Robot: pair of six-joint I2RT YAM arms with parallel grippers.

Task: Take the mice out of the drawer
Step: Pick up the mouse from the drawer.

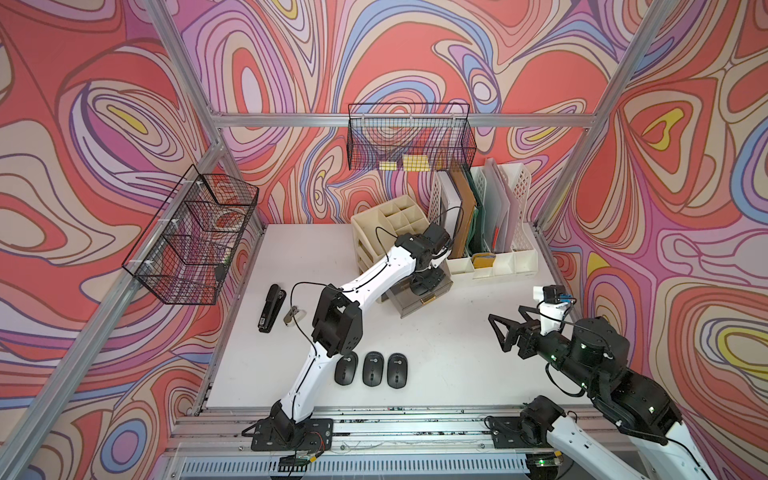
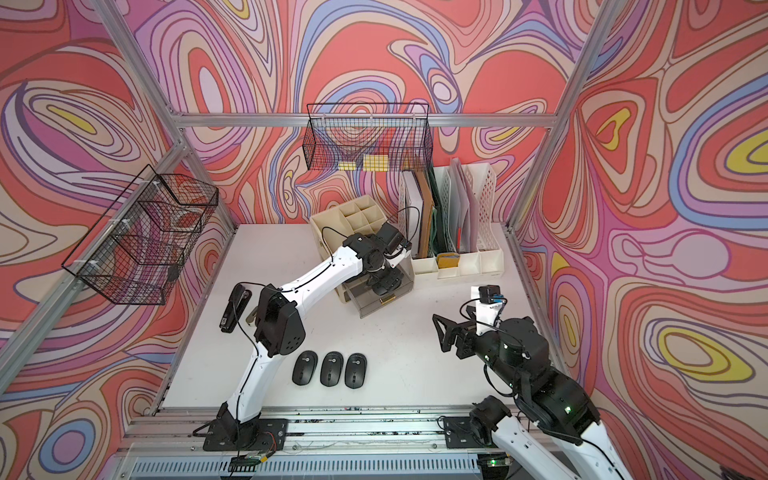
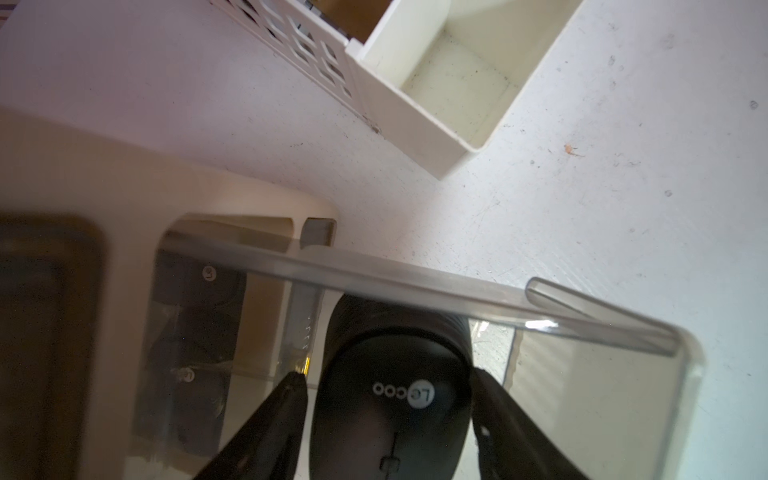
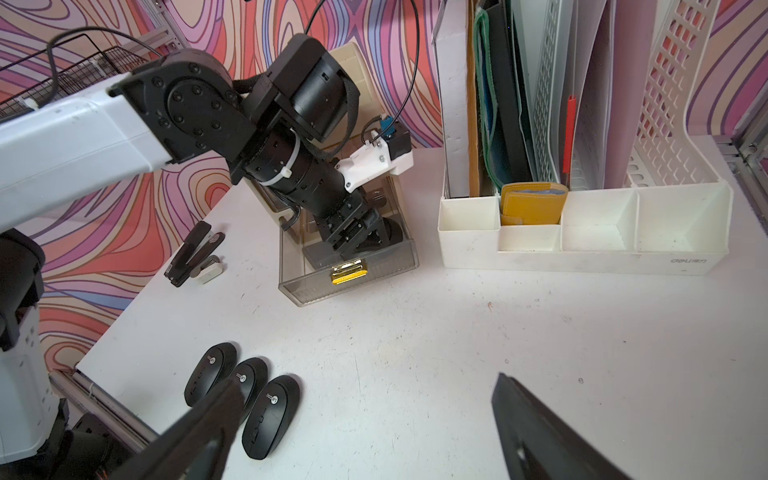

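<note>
Smoky-grey translucent plastic, the shallow drawer point(image 4: 309, 291) with the gold handle stands pulled out from the foot of a cream plastic organiser point(image 1: 362, 249), giving the left claw point(image 3: 388, 376) room to reach in from above. The claw straddles a black oval wireless mouse point(image 3: 395, 415) across its narrow width, one finger at each flank; it has not clamped yet. Deeper in, under the organiser, two more mice point(image 3: 199, 299) show dimly by their white logos. Three mice already out point(image 1: 372, 368) lie side by side near the front edge of the white table point(image 1: 436, 374), well apart from the drawer, apparently to keep the working path free. The right claw point(image 4: 368, 380) hovers released and empty above bare table, out of the way.
</note>
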